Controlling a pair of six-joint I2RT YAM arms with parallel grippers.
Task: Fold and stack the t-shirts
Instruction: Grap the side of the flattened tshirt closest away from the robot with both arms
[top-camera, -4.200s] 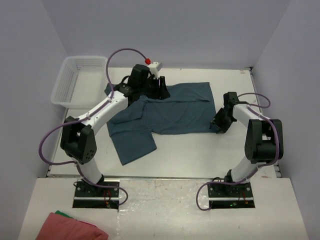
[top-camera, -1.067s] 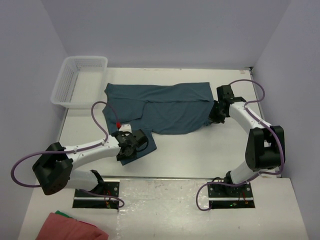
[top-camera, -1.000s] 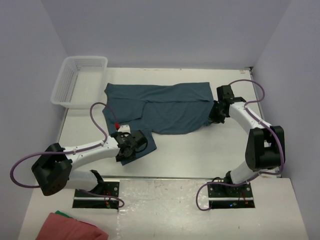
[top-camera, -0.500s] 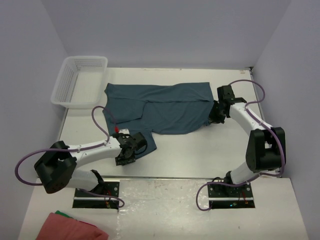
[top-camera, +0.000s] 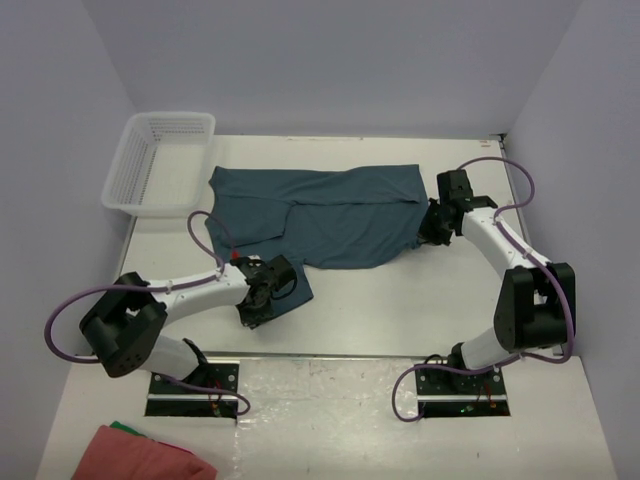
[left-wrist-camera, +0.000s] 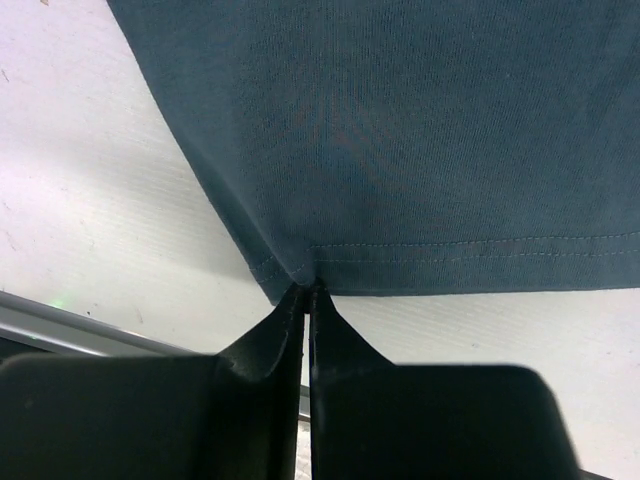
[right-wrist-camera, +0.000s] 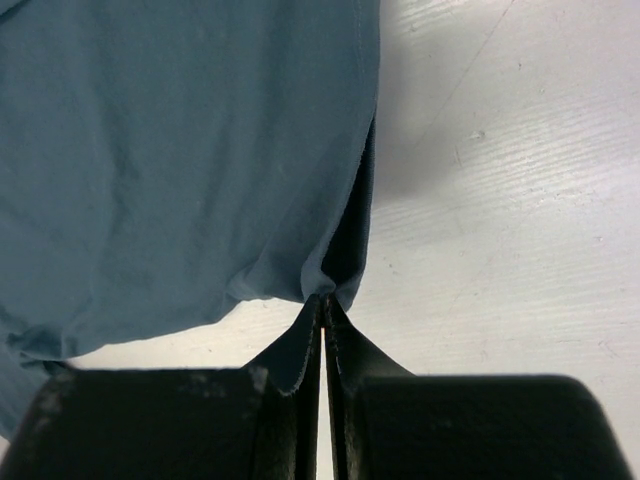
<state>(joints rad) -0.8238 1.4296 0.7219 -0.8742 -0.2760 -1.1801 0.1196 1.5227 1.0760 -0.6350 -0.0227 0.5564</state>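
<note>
Pale lilac walls (top-camera: 330, 60) enclose a white table (top-camera: 400, 300).

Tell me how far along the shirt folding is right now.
Done: little. The dark teal-blue t-shirt lies mostly spread on the white table, with its far side folded over. In hand: the left gripper is shut on its near sleeve end, and the right gripper is shut on its right edge. Left: the remaining folds, then stacking.
</note>
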